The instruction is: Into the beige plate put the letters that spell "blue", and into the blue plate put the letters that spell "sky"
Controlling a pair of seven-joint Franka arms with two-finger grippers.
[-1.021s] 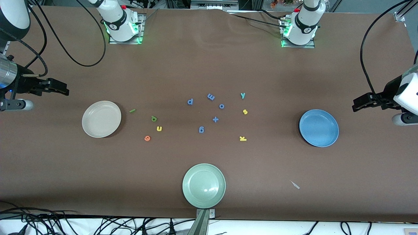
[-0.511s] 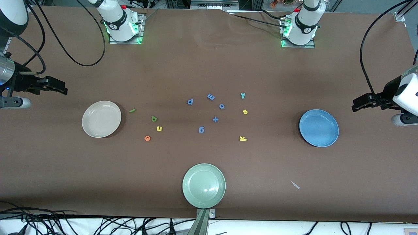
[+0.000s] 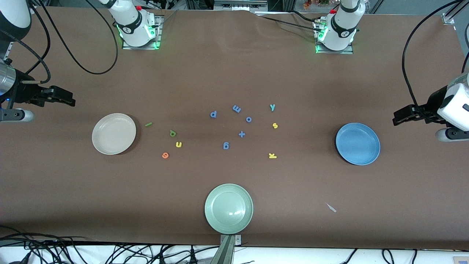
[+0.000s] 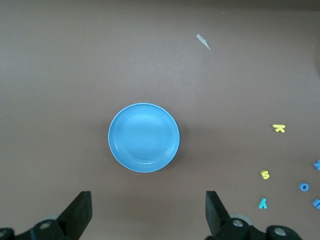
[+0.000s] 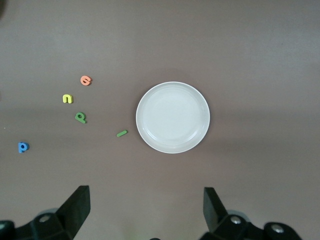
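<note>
at both wrist views' edges, left gripper [image 4: 145, 212] and right gripper [image 5: 145, 210] spread, fingertips in view.

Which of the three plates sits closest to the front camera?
The pale green plate. It lies lowest in the front view, near the table edge, while the beige plate and blue plate sit farther up at either end.

White arms [image 3: 128, 22], black tools, black cables.
</note>
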